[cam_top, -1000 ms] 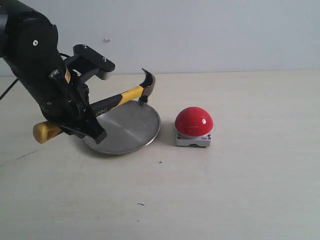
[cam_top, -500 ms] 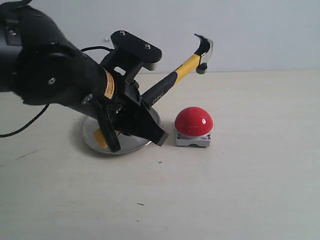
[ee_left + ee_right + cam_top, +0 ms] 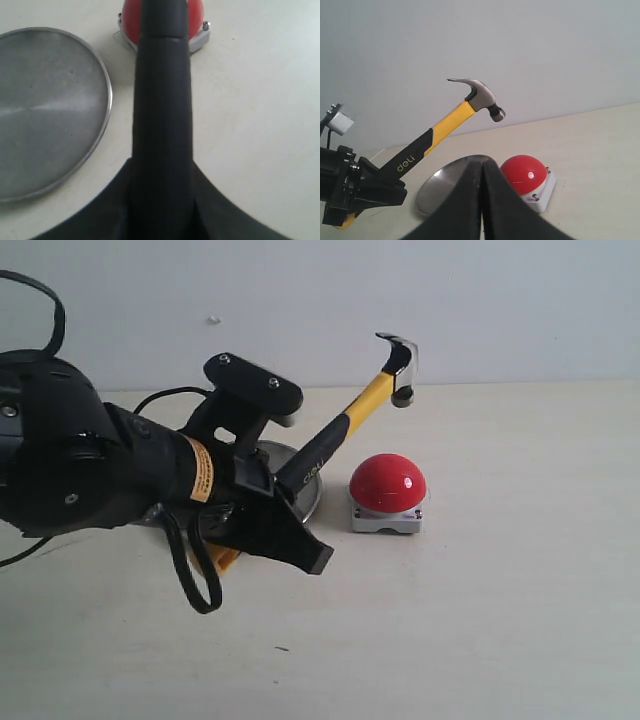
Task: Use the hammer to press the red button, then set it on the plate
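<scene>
left gripper (image 3: 270, 497) clamped on hammer (image 3: 346, 424) handle, arm angled, head high over red button (image 3: 388, 483)

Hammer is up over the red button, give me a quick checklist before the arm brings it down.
1. Grip: ok, the left gripper clamps the hammer by its black handle.
2. Head raised off the red button: ok, clear gap.
3. Head lined up over the button: cannot tell, depth unclear.
4. Button top free: ok, nothing on it.
5. Room on the plate for later: ok where visible.
6. Path clear of the right gripper: ok, shut, absent from the exterior view.
</scene>
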Robot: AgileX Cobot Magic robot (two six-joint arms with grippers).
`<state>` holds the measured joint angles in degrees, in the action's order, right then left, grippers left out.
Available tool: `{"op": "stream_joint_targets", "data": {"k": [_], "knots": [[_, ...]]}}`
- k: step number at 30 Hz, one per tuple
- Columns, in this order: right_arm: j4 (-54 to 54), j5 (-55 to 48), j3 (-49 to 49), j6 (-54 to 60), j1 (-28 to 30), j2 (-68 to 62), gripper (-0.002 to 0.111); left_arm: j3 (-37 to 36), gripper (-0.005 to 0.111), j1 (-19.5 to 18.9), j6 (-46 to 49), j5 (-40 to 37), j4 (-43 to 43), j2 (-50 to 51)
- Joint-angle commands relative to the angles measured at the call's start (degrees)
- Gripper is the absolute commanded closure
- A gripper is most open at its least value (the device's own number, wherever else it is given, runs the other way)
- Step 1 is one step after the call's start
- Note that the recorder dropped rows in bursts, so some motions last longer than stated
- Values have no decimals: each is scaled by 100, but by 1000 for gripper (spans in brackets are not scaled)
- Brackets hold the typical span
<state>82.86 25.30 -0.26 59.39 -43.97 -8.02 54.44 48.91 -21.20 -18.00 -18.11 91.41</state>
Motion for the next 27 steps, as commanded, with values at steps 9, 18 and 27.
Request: {"op": "stream_joint_targets", "data": {"k": [9,18,27], "knots": [[-36,43,26,53,-3,22,108,1176,107,9,193,-209,-108,-491],[-47,42,26,53,-3,22,108,792,107,9,196,-98,29,-102],[-47,42,26,53,-3,22,108,298,107,-57,185,257,506,1193]]}}
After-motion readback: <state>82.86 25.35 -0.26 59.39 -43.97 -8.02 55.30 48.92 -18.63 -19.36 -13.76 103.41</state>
